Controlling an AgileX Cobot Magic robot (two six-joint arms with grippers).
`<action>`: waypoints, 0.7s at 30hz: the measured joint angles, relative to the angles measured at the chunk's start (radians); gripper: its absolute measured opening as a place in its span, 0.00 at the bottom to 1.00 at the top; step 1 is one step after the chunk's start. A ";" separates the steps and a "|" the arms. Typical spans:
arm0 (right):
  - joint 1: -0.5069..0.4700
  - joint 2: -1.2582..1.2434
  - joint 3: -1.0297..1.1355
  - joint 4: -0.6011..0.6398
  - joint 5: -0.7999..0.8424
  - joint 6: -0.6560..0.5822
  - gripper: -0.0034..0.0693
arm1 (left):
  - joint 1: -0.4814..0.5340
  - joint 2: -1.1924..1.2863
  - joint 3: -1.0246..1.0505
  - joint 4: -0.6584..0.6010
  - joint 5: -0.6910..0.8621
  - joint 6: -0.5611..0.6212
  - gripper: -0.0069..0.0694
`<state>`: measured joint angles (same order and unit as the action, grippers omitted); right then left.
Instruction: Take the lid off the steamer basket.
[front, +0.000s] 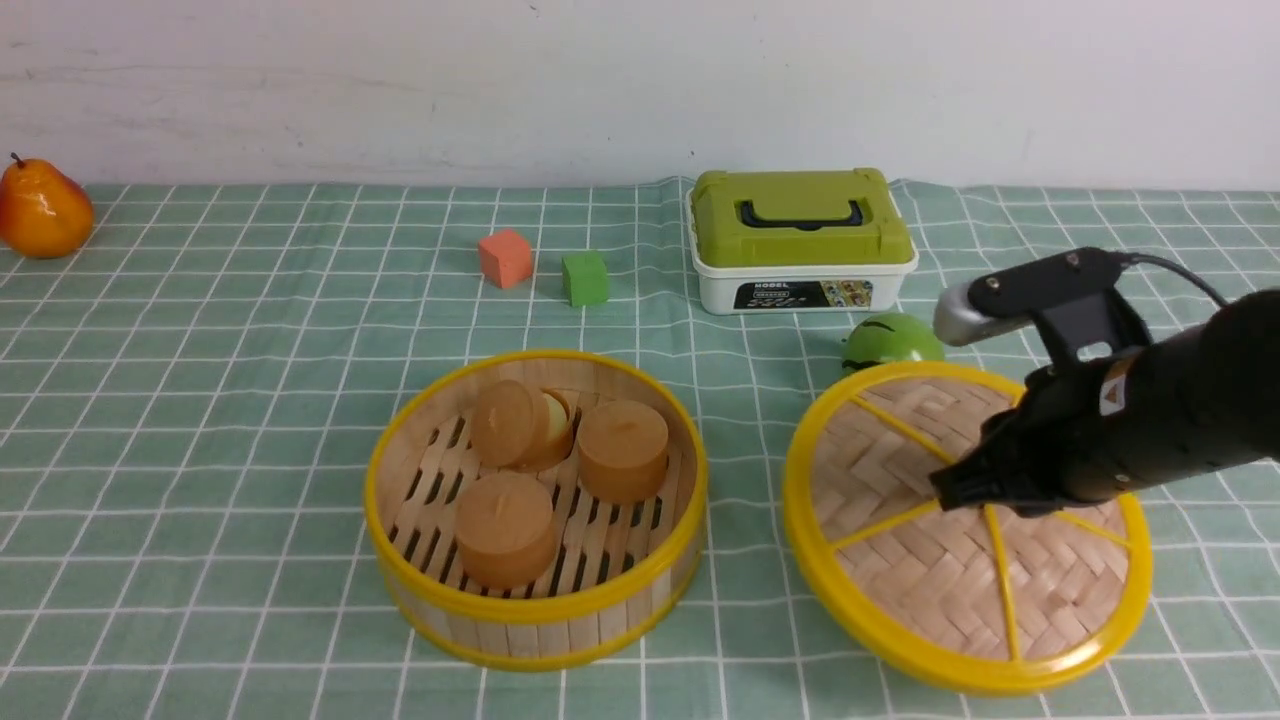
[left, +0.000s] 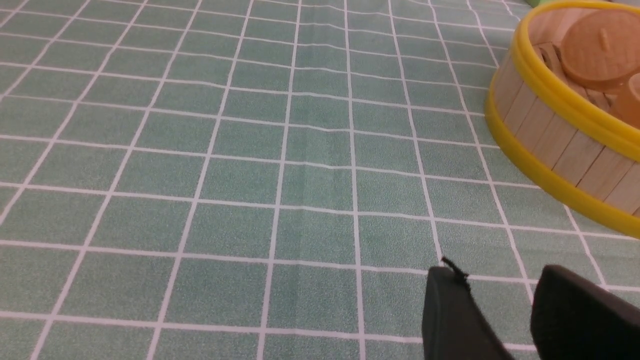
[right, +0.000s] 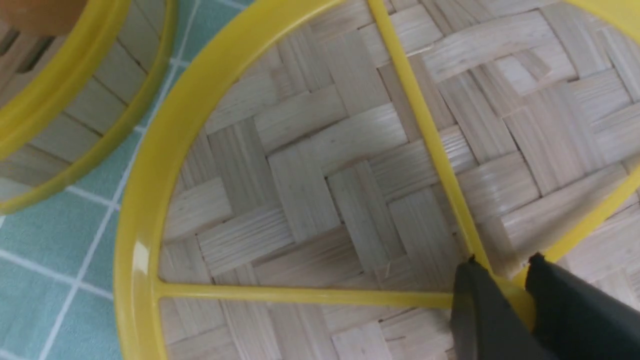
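The steamer basket (front: 540, 610) stands open at the centre front, with three round brown cakes (front: 505, 525) on its slatted floor. The lid (front: 920, 570) is off it, to its right, tilted with its near edge low by the cloth. My right gripper (front: 950, 490) is shut on the lid's yellow centre knob; in the right wrist view the gripper (right: 500, 262) pinches the knob where the spokes of the lid (right: 300, 190) meet, with the basket wall (right: 65, 125) beside it. My left gripper (left: 500, 275) is open and empty over bare cloth, left of the basket (left: 550, 135).
A white box with a green lid (front: 800, 235) stands behind the lid. A green round object (front: 890, 340) sits just behind the lid's far edge. An orange cube (front: 505, 257) and a green cube (front: 585, 277) lie at the back centre. A pear (front: 42, 208) is far left.
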<state>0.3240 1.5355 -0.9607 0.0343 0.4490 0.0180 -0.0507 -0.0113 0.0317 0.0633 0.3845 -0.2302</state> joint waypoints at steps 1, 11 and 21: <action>0.000 0.022 0.000 0.000 -0.009 0.000 0.15 | 0.000 0.000 0.000 0.000 0.000 0.000 0.40; 0.000 0.105 -0.006 0.021 -0.028 0.000 0.40 | 0.000 0.000 0.000 0.000 0.000 0.000 0.40; 0.000 -0.245 -0.069 0.097 0.199 0.001 0.62 | 0.000 0.000 0.000 0.000 0.000 0.000 0.40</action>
<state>0.3240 1.2910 -1.0292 0.1311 0.6480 0.0188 -0.0507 -0.0113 0.0317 0.0633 0.3845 -0.2302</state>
